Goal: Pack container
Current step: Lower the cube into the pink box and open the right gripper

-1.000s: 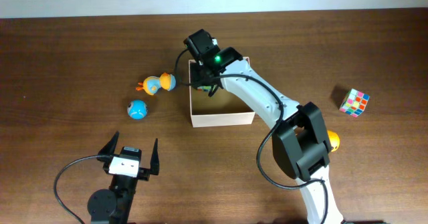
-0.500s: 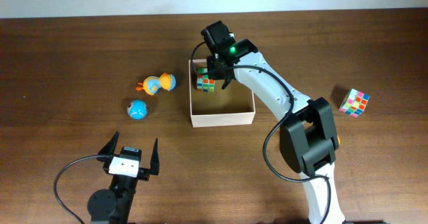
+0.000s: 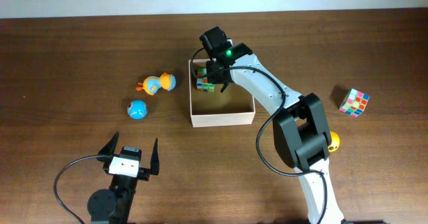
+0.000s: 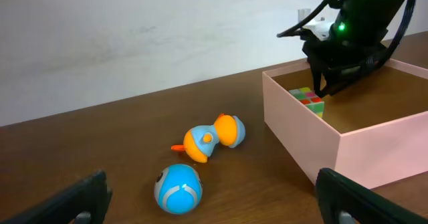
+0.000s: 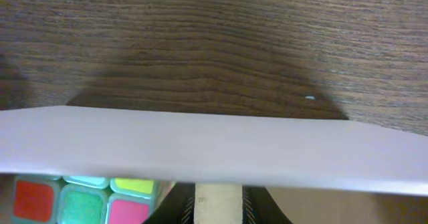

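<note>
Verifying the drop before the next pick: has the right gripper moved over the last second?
Yes. The right gripper has shifted right, away from the container's left wall, uncovering the puzzle cube inside it.

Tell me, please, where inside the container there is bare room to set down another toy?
In the container, the front half and right side are bare cardboard floor, bordered by the front and right walls. The back-left corner is crowded: the colourful cube lies there with the right gripper hanging over it.
</note>
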Action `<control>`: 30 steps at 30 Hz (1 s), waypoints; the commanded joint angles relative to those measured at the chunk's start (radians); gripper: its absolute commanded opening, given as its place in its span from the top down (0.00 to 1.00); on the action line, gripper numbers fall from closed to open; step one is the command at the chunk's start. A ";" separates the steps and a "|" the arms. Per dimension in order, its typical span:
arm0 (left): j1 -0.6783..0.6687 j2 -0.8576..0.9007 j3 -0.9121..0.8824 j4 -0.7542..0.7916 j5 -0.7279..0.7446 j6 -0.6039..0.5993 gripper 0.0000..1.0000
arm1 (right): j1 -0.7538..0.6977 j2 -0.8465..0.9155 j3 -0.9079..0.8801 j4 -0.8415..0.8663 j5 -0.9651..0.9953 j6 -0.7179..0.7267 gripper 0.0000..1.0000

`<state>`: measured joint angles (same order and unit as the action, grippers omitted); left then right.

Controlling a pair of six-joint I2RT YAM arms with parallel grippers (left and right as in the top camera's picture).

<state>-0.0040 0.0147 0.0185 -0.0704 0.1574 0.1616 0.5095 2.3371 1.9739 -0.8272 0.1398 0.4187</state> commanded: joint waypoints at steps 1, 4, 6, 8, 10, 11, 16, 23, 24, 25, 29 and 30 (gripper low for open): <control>0.005 -0.010 -0.007 0.000 -0.004 0.013 0.01 | 0.008 0.022 0.012 0.025 -0.048 -0.044 0.81; 0.005 -0.010 -0.007 0.000 -0.004 0.013 0.01 | 0.008 0.022 0.012 0.032 -0.061 -0.048 0.81; 0.005 -0.010 -0.007 0.000 -0.004 0.013 0.01 | 0.008 0.022 0.012 0.031 -0.061 -0.048 0.81; 0.005 -0.010 -0.007 0.000 -0.004 0.013 0.01 | 0.008 0.022 0.012 0.032 -0.074 -0.050 0.81; 0.005 -0.010 -0.007 0.000 -0.004 0.013 0.01 | 0.008 0.022 0.012 0.036 -0.099 -0.067 0.81; 0.005 -0.010 -0.007 0.000 -0.004 0.013 0.01 | 0.008 0.022 0.012 0.036 -0.105 -0.067 0.81; 0.005 -0.010 -0.007 0.000 -0.004 0.013 0.01 | 0.019 0.022 0.012 0.035 -0.114 -0.067 0.81; 0.005 -0.010 -0.007 0.000 -0.004 0.013 0.01 | 0.042 0.022 0.012 0.046 -0.110 -0.039 0.82; 0.005 -0.010 -0.007 0.000 -0.004 0.013 0.01 | 0.042 0.022 0.012 0.046 -0.109 -0.023 0.82; 0.005 -0.010 -0.007 0.000 -0.004 0.013 0.01 | 0.042 0.022 0.012 0.046 -0.110 -0.014 0.82; 0.005 -0.010 -0.007 0.000 -0.004 0.013 0.01 | 0.042 0.022 0.012 0.047 -0.109 -0.006 0.82; 0.005 -0.010 -0.007 0.000 -0.004 0.013 0.01 | 0.042 0.022 0.012 0.046 -0.105 -0.006 0.82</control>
<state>-0.0040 0.0147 0.0185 -0.0704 0.1574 0.1616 0.5480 2.3405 1.9739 -0.7837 0.0391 0.3927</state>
